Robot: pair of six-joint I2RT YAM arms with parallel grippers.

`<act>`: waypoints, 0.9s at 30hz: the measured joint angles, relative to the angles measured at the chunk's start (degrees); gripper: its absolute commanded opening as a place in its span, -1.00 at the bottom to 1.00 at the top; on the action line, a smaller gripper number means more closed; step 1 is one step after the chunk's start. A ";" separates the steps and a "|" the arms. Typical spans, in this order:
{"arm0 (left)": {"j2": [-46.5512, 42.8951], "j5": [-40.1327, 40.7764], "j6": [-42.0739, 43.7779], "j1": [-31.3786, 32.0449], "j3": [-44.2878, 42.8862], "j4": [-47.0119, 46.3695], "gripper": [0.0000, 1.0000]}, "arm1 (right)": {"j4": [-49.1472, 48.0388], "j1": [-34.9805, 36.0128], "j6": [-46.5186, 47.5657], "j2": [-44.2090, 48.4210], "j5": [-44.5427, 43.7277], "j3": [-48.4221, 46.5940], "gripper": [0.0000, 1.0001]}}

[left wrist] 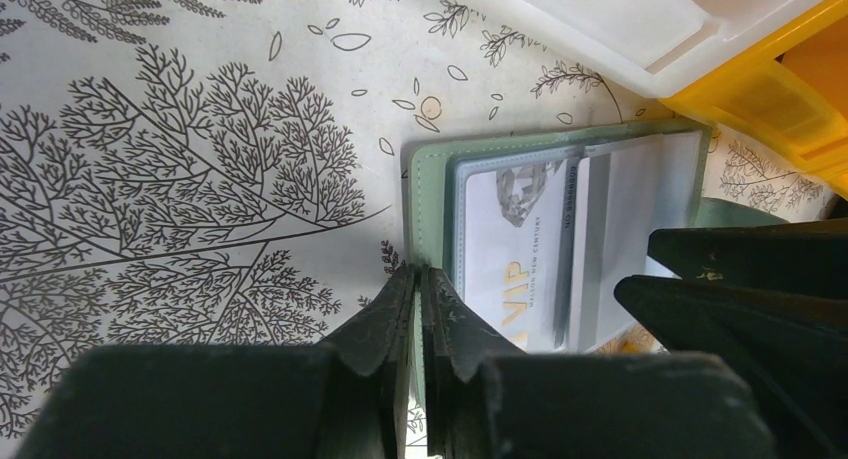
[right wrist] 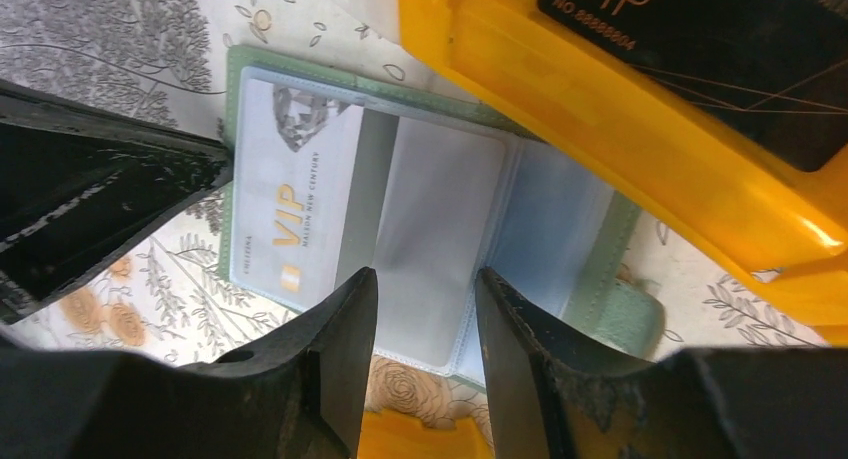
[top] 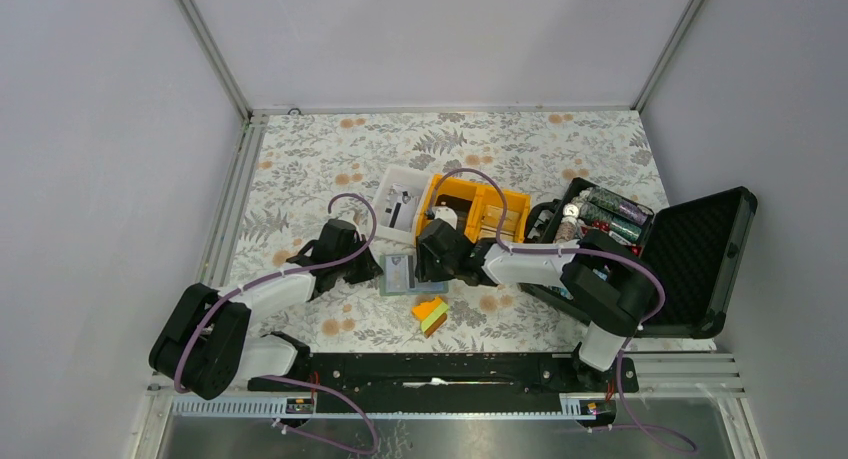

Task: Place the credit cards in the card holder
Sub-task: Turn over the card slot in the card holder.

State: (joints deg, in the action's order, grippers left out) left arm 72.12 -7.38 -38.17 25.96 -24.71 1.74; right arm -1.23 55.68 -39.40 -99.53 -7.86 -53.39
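Card holder (top: pixel 398 272): a grey-green bifold lying open and flat on the floral counter (top: pixel 300 159), just in front of a white tray (top: pixel 400 201) and a yellow bin (top: pixel 505 204), between the two pincers. Its clear pocket pages face up over a light-blue inner panel.

The left-hand pocket holds a white card (right wrist: pixel 290 199) printed with a diamond drawing, gold "VIP" and the small line "MAISON NEW CENTURY". Beside it lies a pale panel with a grey stripe. Whether that is a card or an empty sleeve cannot be told.

Left pincer (left wrist: pixel 420 309): clenched on the holder's green outer edge (left wrist: pixel 428 189), a sliver of which shows between its nearly closed fingers.

Right pincer (right wrist: pixel 425 349): jaws parted, standing over the near edge of the pale panel with nothing gripped between them.

Black card (right wrist: pixel 720 39): lying inside the yellow bin, lettered "VIP" in gold, with "NO" and a run of 8s beneath; the last digits are unclear.

An orange-yellow-green wedge block (top: pixel 431 314) sits on the counter just in front of the holder. An open, foam-lined black case (top: pixel 700 259) stands at the right, well apart from the holder.
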 measured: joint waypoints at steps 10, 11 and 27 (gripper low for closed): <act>0.00 0.00 0.00 -0.02 0.00 0.04 -0.86 | -6.93 -0.26 -5.46 -0.07 4.50 2.67 0.04; -0.02 0.00 0.00 -0.04 0.00 0.04 -0.86 | -7.76 -0.26 -6.12 -0.04 4.57 3.10 0.04; -0.17 -0.20 -0.02 -0.04 0.42 -0.35 -0.89 | -15.47 -0.31 -12.13 2.36 4.35 9.22 -0.23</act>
State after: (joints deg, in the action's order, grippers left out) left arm 71.94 -7.57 -38.20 25.91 -24.29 1.39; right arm -16.71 55.37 -51.53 -97.17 -3.51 -44.16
